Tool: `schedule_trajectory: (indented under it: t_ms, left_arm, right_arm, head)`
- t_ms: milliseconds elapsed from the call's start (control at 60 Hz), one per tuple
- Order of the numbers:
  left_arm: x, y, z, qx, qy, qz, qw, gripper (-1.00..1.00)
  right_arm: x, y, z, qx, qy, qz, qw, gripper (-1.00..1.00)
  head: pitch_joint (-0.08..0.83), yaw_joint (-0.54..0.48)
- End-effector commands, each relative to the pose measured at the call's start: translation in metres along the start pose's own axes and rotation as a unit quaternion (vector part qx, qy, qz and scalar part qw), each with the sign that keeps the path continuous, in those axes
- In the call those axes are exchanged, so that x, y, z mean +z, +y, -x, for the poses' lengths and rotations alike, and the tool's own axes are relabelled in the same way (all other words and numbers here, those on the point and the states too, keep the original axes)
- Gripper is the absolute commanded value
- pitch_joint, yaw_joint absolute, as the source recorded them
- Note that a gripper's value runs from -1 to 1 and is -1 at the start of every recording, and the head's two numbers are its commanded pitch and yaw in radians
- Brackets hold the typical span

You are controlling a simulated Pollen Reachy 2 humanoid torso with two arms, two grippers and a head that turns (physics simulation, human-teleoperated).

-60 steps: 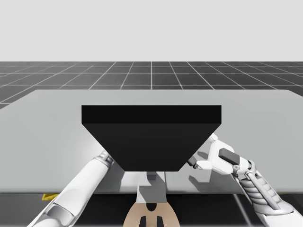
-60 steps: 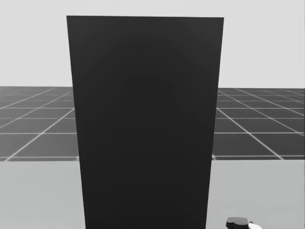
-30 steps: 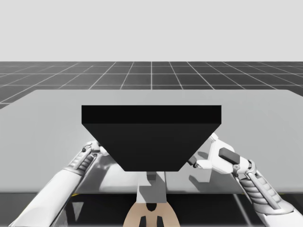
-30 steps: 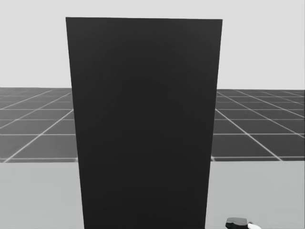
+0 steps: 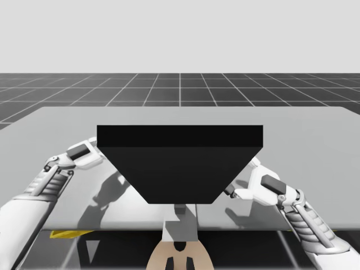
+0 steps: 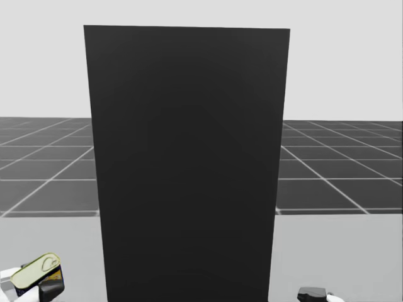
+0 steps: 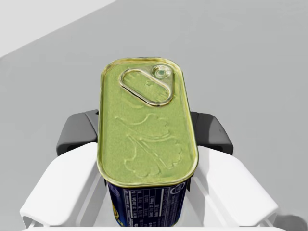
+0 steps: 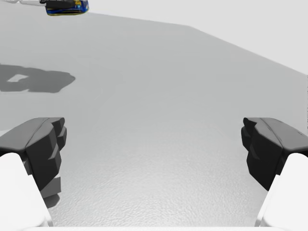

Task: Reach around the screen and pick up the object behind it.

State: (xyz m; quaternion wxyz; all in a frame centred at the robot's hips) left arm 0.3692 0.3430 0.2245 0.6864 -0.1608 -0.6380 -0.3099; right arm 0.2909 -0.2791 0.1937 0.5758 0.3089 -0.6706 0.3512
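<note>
Left hand (image 7: 144, 137) swung out, clamped on oblong gold-lidded blue can (image 7: 147, 120); right hand (image 8: 153, 144) apart.

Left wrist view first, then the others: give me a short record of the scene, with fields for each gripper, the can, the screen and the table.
left gripper: shut on the can, out to the left of the screen in the high view
right gripper: open, nothing between its fingers, over bare table
can: rounded-rectangular, gold lid with pull tab, dark blue body; seemingly held clear of the table
screen: black, upright, mid-table, between the two arms
table: plain grey
</note>
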Motion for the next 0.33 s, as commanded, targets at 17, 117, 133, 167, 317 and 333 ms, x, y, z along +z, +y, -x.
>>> schedule_trajectory:
  t_ms: [17, 117, 133, 167, 317, 333]
  left_arm:
    - [0.0, 0.029, -0.064, -0.041, -0.059, -0.033, 0.997, 1.0]
    - [0.001, 0.038, -0.091, -0.049, -0.082, -0.047, 0.994, 1.0]
    - [0.001, 0.04, -0.1, -0.055, -0.089, -0.054, 0.993, 1.0]
    - [0.002, 0.042, -0.107, -0.058, -0.094, -0.06, 0.992, 1.0]
    - [0.005, 0.046, -0.154, -0.064, -0.145, -0.074, 0.985, 1.0]
    - [0.005, 0.046, -0.157, -0.065, -0.148, -0.076, 0.984, 1.0]
  right_arm:
    - [0.0, -0.002, -0.001, 0.002, -0.005, 0.007, 1.0, -1.0]
    - [0.0, -0.006, -0.003, 0.006, -0.015, 0.025, 0.9996, -1.0]
    - [0.001, -0.007, -0.004, 0.006, -0.019, 0.029, 0.9994, -1.0]
    - [0.001, -0.008, -0.005, 0.007, -0.022, 0.033, 0.9992, -1.0]
    - [0.002, -0.014, -0.008, 0.006, -0.037, 0.062, 0.9974, -1.0]
    - [0.002, -0.015, -0.008, 0.006, -0.037, 0.062, 0.9973, -1.0]
  head:
    - [0.084, -0.04]
    - [0.083, -0.04]
    - [0.083, -0.04]
    - [0.082, -0.04]
    - [0.084, -0.04]
    - [0.084, -0.04]
